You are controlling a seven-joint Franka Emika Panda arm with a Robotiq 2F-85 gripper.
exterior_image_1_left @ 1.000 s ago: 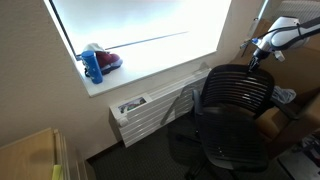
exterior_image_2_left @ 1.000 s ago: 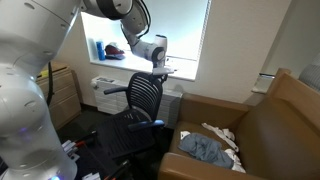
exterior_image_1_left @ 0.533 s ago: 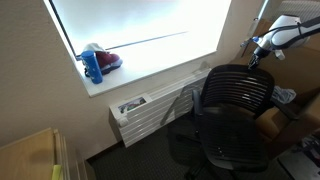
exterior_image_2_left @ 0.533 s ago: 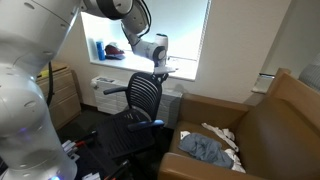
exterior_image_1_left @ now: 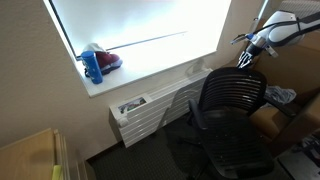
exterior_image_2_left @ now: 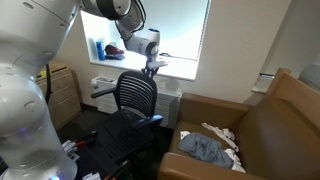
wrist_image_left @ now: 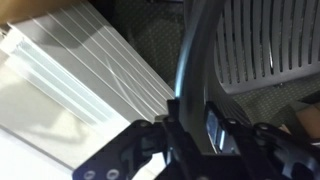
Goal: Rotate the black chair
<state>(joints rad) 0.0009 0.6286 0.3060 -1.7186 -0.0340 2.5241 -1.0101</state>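
The black chair (exterior_image_1_left: 232,98) stands by the window, its slatted backrest and armrests showing in both exterior views (exterior_image_2_left: 133,93). My gripper (exterior_image_1_left: 243,60) is at the top edge of the backrest, also seen in an exterior view (exterior_image_2_left: 151,68). In the wrist view the curved black rim of the backrest (wrist_image_left: 195,50) runs down between my gripper (wrist_image_left: 190,125) fingers, which are shut on it. The mesh slats show to the right of the rim. The star base is mostly hidden in shadow.
A white slatted radiator (exterior_image_1_left: 150,108) sits under the sill, close to the chair. A blue bottle (exterior_image_1_left: 93,66) stands on the sill. A brown sofa (exterior_image_2_left: 265,125) with crumpled cloths (exterior_image_2_left: 205,148) is beside the chair. A wooden cabinet (exterior_image_1_left: 30,155) stands at the near left.
The chair has turned: its backrest swung left towards the window in both exterior views, and my gripper moved with it on the rim.
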